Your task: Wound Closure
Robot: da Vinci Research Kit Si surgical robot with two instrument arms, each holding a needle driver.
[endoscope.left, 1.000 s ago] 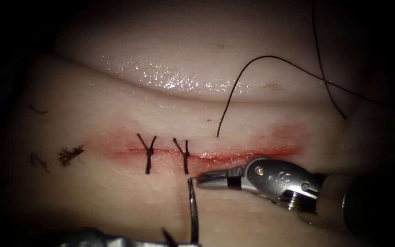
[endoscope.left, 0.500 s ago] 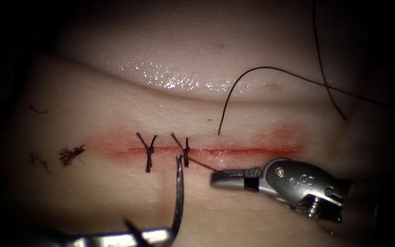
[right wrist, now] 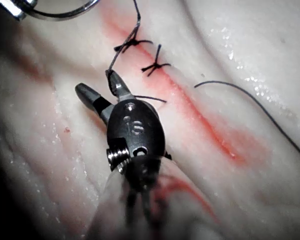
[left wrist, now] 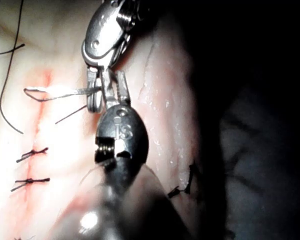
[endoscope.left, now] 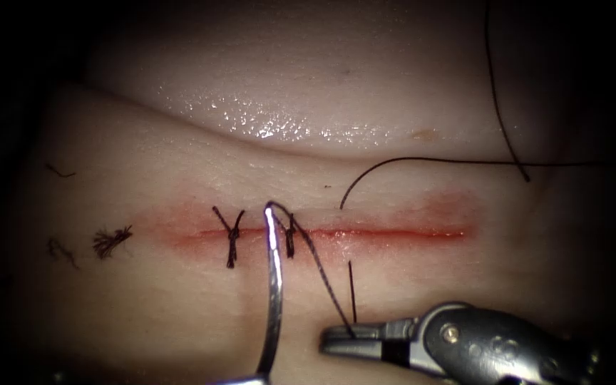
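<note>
Pale tissue (endoscope.left: 144, 306) bears a cut (endoscope.left: 393, 233) with two stitches (endoscope.left: 232, 239) tied; right of them it lies unclosed. Left tool (left wrist: 107, 97) clamps the needle (endoscope.left: 274, 285), free above the cut; thread (endoscope.left: 322, 278) reaches the right tool (endoscope.left: 351, 339), whose grip I cannot tell

Silver right claw (endoscope.left: 336, 339), round screw, dark jaw band

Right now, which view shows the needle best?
Endoscope view: the needle shows nearly whole, free of the tissue, left tool gripping its lower end, thread running from its upper end to the right tool. Left wrist view shows it edge-on; right wrist view catches part of its arc.
</note>
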